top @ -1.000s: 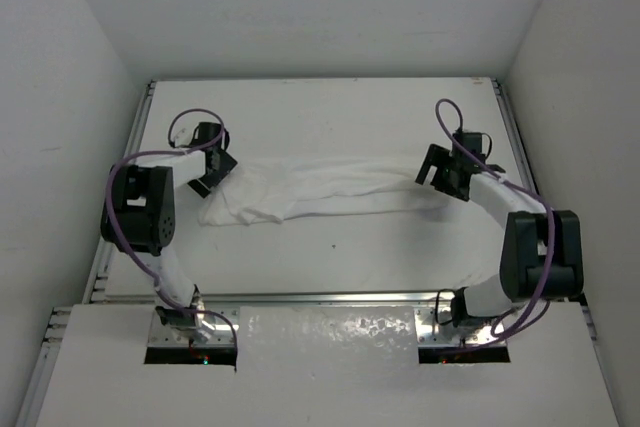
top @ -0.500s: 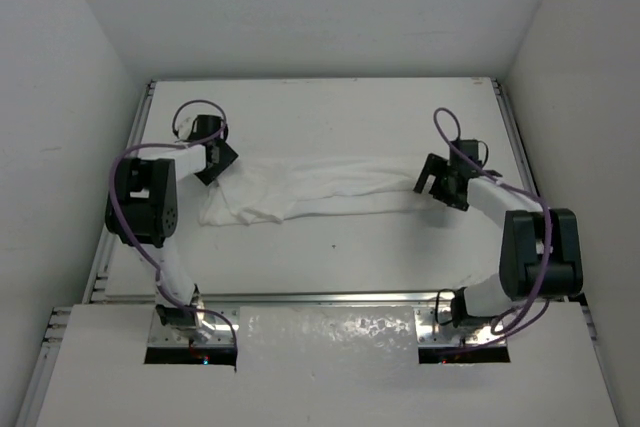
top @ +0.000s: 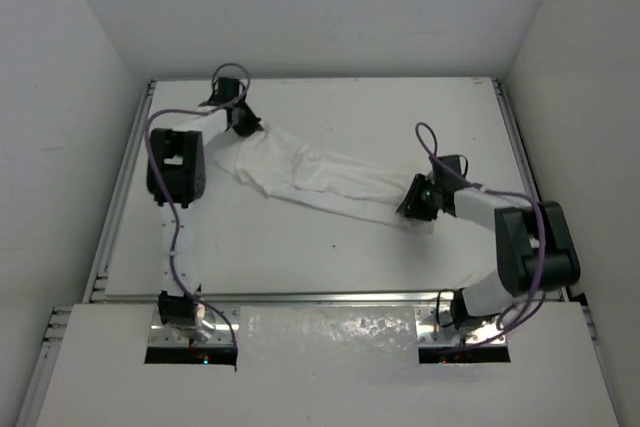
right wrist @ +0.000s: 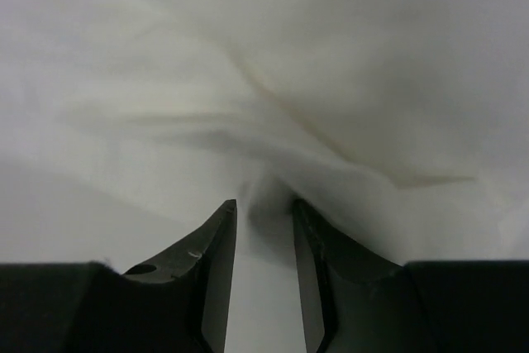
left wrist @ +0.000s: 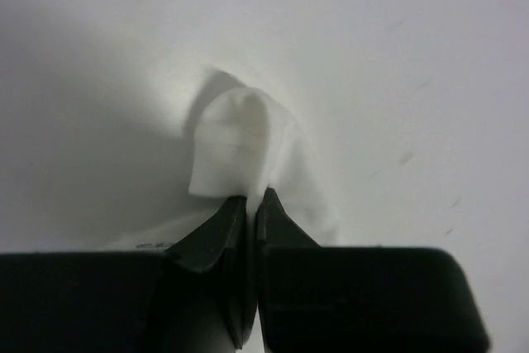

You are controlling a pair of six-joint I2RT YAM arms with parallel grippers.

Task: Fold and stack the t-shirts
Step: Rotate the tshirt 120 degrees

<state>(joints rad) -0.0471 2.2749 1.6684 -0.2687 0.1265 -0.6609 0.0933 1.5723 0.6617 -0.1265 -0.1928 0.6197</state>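
Observation:
The white t-shirt (top: 320,172) lies stretched in a long wrinkled band, slanting from the far left to the right of the table's middle. My left gripper (top: 245,122) is at its far left end, shut on a small peak of the fabric (left wrist: 240,146) that sticks out past the fingertips (left wrist: 254,196). My right gripper (top: 412,199) is at the shirt's near right end. In the right wrist view its jaws (right wrist: 263,202) stand a finger's width apart, with a fold of the cloth (right wrist: 289,80) bunched at their tips.
The white table (top: 330,247) is bounded by metal rails on the left (top: 120,197) and right (top: 520,147), with white walls close behind and on both sides. Purple cables loop over both arms.
The left gripper has shut on the shirt's left end and carried it toward the far left, so the band now slants. The right gripper has moved left and nearer, its jaws narrowing on the cloth.

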